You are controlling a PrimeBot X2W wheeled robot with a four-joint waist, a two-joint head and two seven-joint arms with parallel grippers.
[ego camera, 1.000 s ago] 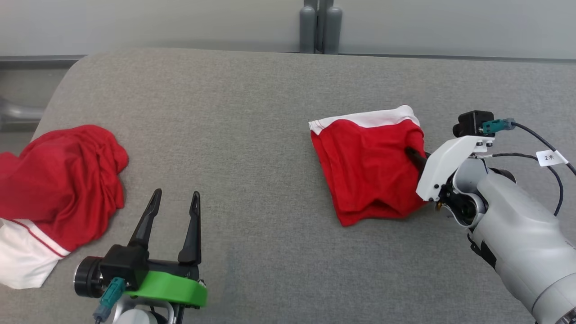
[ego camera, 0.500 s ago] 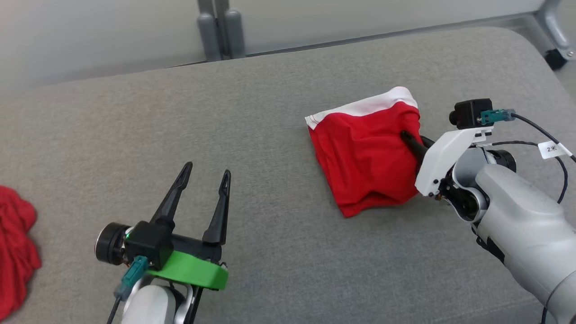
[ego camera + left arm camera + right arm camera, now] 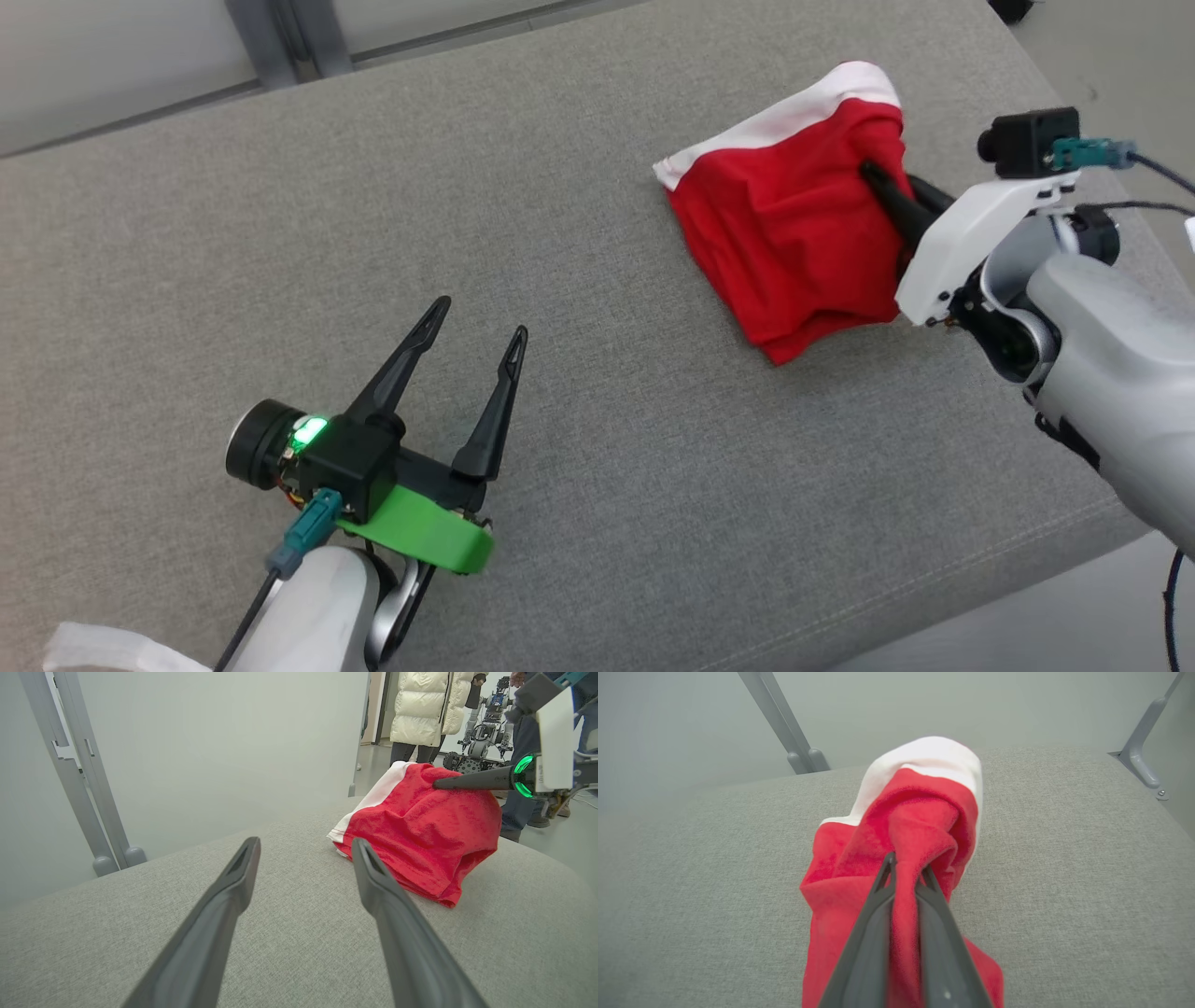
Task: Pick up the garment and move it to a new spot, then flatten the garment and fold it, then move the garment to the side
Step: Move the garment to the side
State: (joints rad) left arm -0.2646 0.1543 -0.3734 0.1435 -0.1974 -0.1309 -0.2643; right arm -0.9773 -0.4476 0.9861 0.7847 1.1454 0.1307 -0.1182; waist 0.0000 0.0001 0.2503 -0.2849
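Observation:
The garment is red with a white band and lies folded near the far right of the grey padded table. My right gripper is shut on a bunched red fold at its right side. The right wrist view shows this grip closely, with my right gripper pinching cloth of the garment and lifting it into a ridge. My left gripper hovers open and holds nothing, well to the left of the garment. In the left wrist view my left gripper points toward the garment.
The table's right edge runs close beside my right arm. Grey posts stand behind the table. A person in a white padded coat and another robot are beyond it. A white band on my left arm's cable shows at the lower left.
The head camera has swung right, and the red pile at the left has left the picture. My right gripper keeps its hold and has drawn the garment toward the far right corner. The left stays open.

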